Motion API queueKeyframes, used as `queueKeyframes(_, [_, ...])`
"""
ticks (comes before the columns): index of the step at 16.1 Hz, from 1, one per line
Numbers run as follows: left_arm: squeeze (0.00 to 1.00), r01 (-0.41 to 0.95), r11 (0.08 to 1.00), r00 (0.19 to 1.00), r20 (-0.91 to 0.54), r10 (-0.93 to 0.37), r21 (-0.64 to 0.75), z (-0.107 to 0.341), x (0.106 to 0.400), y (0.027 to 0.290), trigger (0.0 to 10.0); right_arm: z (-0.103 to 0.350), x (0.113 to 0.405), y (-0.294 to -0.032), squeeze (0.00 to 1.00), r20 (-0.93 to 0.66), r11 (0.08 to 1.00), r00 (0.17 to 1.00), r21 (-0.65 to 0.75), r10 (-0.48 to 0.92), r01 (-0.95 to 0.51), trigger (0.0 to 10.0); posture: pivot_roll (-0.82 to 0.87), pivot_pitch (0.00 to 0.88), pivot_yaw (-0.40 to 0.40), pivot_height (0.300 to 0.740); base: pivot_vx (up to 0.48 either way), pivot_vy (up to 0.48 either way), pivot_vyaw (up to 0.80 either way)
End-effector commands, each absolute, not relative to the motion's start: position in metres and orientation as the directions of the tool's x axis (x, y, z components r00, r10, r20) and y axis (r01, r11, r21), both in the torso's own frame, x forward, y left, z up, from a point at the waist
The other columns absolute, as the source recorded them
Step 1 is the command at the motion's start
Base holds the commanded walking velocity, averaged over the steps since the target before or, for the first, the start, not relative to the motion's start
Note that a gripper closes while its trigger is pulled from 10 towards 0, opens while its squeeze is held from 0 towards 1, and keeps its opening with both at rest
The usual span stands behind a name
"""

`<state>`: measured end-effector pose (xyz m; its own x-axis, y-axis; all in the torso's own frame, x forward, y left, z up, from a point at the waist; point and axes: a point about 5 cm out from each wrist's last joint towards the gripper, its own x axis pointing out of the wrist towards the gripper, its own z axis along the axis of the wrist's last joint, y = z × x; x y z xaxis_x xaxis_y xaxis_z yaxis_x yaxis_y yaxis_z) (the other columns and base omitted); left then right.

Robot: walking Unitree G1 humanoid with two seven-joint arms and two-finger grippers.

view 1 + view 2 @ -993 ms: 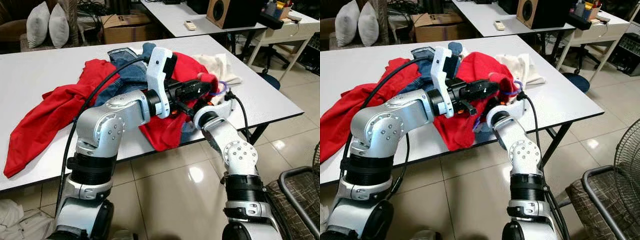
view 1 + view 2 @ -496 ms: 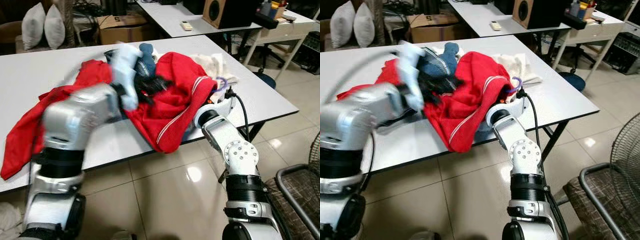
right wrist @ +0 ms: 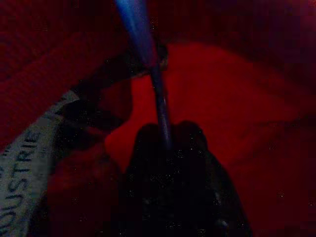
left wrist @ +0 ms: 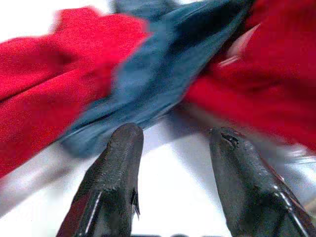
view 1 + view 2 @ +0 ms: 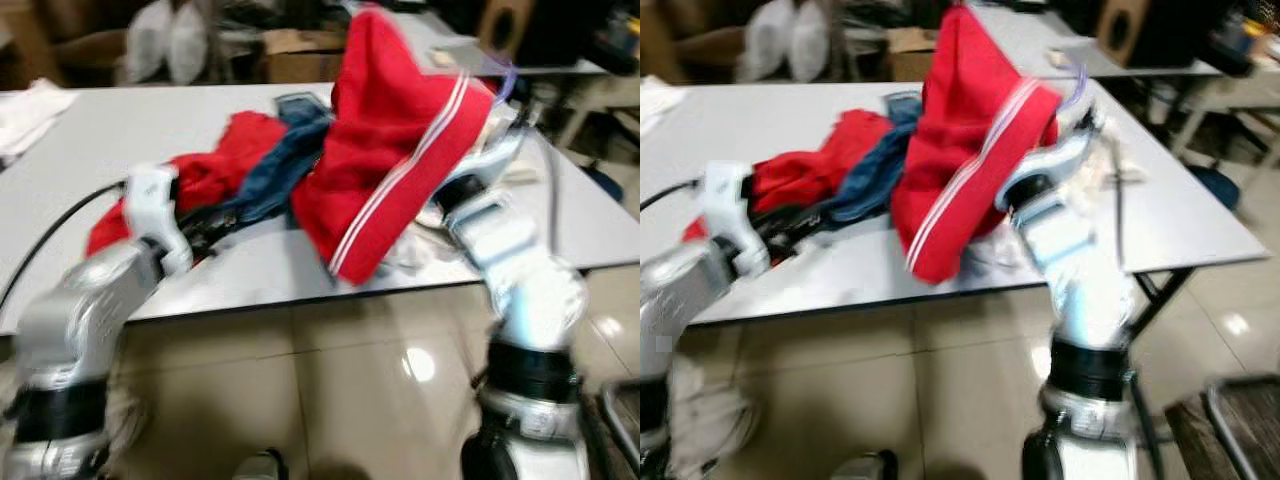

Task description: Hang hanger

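Soft red garment with white stripes (image 5: 400,150) hung raised over the white table (image 5: 90,140), draped on a thin blue-purple plastic hanger (image 3: 148,64). Right gripper (image 3: 165,143) was clamped on the hanger's bar. Left gripper (image 4: 173,163), fingers apart and empty, hovered near crumpled blue denim (image 4: 158,79).

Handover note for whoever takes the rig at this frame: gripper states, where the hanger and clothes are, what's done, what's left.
Right gripper: shut on the blue hanger, raised above the white table, red garment draped over it.
Left gripper: open, holding nothing, low over the table beside the blue jeans and red cloth pile.
Done: hanger with garment lifted.
Left: carry it to a rail and hang it; no rail in sight.
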<state>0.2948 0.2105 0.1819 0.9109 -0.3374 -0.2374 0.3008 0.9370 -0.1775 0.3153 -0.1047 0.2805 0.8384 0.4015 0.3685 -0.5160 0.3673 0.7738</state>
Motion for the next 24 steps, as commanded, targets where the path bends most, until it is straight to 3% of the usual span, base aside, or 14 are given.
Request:
queueKeyframes(1, [0.0, 0.29, 0.946, 0.922, -0.223, -0.318, -0.148, 0.186, 0.289, 0.211, 10.0, 0.315, 0.3, -0.105, 0.0, 0.516, 0.317, 0.736, 0.678, 0.438, -0.663, 10.0, -0.04, 0.0, 0.004, 0.74, 0.0, 0.0, 0.79])
queueKeyframes(3, [0.0, 0.418, 0.888, 0.868, -0.202, -0.453, -0.191, 0.181, 0.277, 0.194, 10.0, 0.355, 0.297, -0.118, 0.0, 0.631, 0.172, 0.68, 0.673, 0.374, -0.719, 10.0, -0.03, 0.0, -0.01, 0.74, 0.0, 0.0, 0.78])
queueKeyframes(5, [0.0, 0.434, 0.879, 0.86, -0.201, -0.47, -0.199, 0.181, 0.272, 0.187, 10.0, 0.371, 0.294, -0.121, 0.0, 0.663, 0.203, 0.639, 0.615, 0.389, -0.762, 10.0, -0.02, 0.0, -0.016, 0.74, 0.0, 0.0, 0.77])
queueKeyframes(7, [0.0, 0.391, 0.897, 0.877, -0.211, -0.431, -0.208, 0.177, 0.273, 0.19, 10.0, 0.382, 0.289, -0.12, 0.0, 0.695, 0.142, 0.604, 0.603, 0.389, -0.785, 10.0, -0.02, 0.0, -0.014, 0.74, 0.0, 0.0, 0.77])
queueKeyframes(10, [0.0, 0.417, 0.896, 0.856, -0.268, -0.443, -0.15, 0.164, 0.268, 0.175, 10.0, 0.36, 0.298, -0.112, 0.0, 0.617, 0.185, 0.654, 0.65, 0.438, -0.737, 10.0, -0.01, 0.0, -0.017, 0.74, 0.0, 0.0, 0.77])
queueKeyframes(16, [0.0, 0.353, 0.934, 0.876, -0.336, -0.347, -0.045, 0.157, 0.279, 0.182, 10.0, 0.297, 0.297, -0.073, 0.0, 0.394, 0.34, 0.672, 0.638, 0.627, -0.691, 10.0, 0.0, 0.0, 0.0, 0.74, 0.0, 0.0, 0.78])
queueKeyframes(18, [0.0, 0.322, 0.947, 0.888, -0.344, -0.306, -0.011, 0.154, 0.277, 0.192, 10.0, 0.282, 0.297, -0.072, 0.0, 0.343, 0.368, 0.682, 0.643, 0.646, -0.672, 10.0, 0.0, 0.0, -0.019, 0.74, 0.0, 0.0, 0.78])
queueKeyframes(21, [0.0, 0.385, 0.922, 0.858, -0.381, -0.344, 0.035, 0.145, 0.267, 0.191, 10.0, 0.243, 0.299, -0.08, 0.0, 0.237, 0.459, 0.723, 0.635, 0.649, -0.621, 10.0, 0.0, 0.0, -0.023, 0.74, 0.0, 0.0, 0.78])
queueKeyframes(24, [0.0, 0.279, 0.958, 0.907, -0.348, -0.239, 0.068, 0.143, 0.273, 0.204, 10.0, 0.215, 0.295, -0.089, 0.0, 0.184, 0.491, 0.746, 0.649, 0.64, -0.581, 10.0, -0.02, 0.0, -0.035, 0.74, 0.0, 0.0, 0.78])
